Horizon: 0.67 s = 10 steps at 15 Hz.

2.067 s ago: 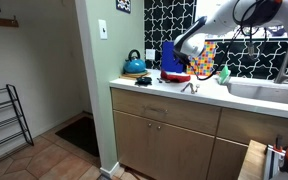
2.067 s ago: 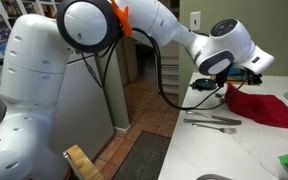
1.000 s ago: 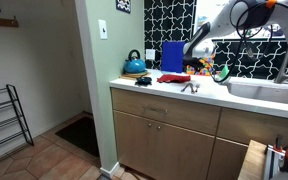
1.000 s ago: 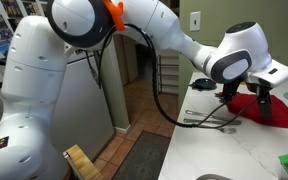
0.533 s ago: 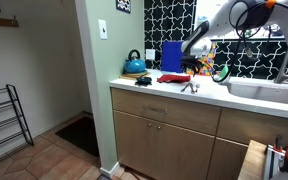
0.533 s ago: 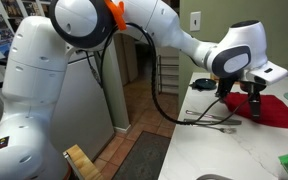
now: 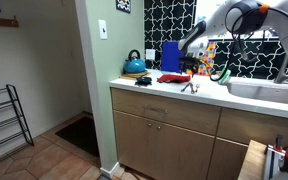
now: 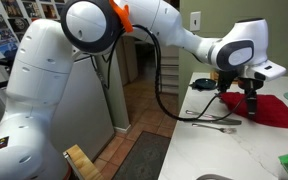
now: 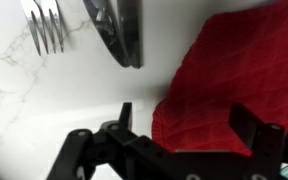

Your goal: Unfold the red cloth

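The red cloth (image 9: 234,75) lies flat on the white counter, showing only solid red quilted fabric; in both exterior views it is a low red patch (image 7: 172,77) (image 8: 280,110). My gripper (image 9: 189,122) hangs open just above the cloth's edge, one finger over bare counter and the other over the fabric, holding nothing. Seen from outside, the gripper (image 8: 250,106) points straight down at the cloth's nearer end (image 7: 190,68).
A fork (image 9: 46,25) and a dark utensil (image 9: 119,30) lie on the counter beside the cloth (image 8: 212,121). A blue board (image 7: 172,55) and a teal kettle (image 7: 134,63) stand at the back. A sink (image 7: 264,90) is set in the counter to one side.
Two seconds ago one end of the cloth stood raised under the gripper; now it lies flat. Over the last second the gripper opened wide and moved down and across over the cloth.
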{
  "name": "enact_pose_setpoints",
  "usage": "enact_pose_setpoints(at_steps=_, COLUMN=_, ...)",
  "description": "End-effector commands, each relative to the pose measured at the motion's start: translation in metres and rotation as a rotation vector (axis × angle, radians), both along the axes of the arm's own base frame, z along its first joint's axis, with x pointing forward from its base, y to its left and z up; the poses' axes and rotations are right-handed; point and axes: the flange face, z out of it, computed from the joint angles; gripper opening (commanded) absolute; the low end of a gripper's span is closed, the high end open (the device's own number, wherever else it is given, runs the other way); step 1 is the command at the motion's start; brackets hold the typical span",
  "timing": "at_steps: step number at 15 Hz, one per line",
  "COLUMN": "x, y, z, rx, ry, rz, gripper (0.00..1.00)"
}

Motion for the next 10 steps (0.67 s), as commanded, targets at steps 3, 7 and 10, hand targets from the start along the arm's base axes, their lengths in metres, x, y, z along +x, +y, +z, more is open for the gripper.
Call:
enact_pose_setpoints(at_steps=3, x=0.013, y=-0.012, z=-0.009, rx=-0.007, ry=0.027, rz=-0.007, gripper=0.62)
enact_pose_setpoints(at_steps=7, x=0.018, y=-0.016, z=-0.017, rx=-0.011, ry=0.039, rz=-0.006, gripper=0.38)
enact_pose_setpoints(at_steps=10, x=0.021, y=-0.019, z=-0.021, rx=-0.012, ry=0.045, rz=-0.006, gripper=0.23)
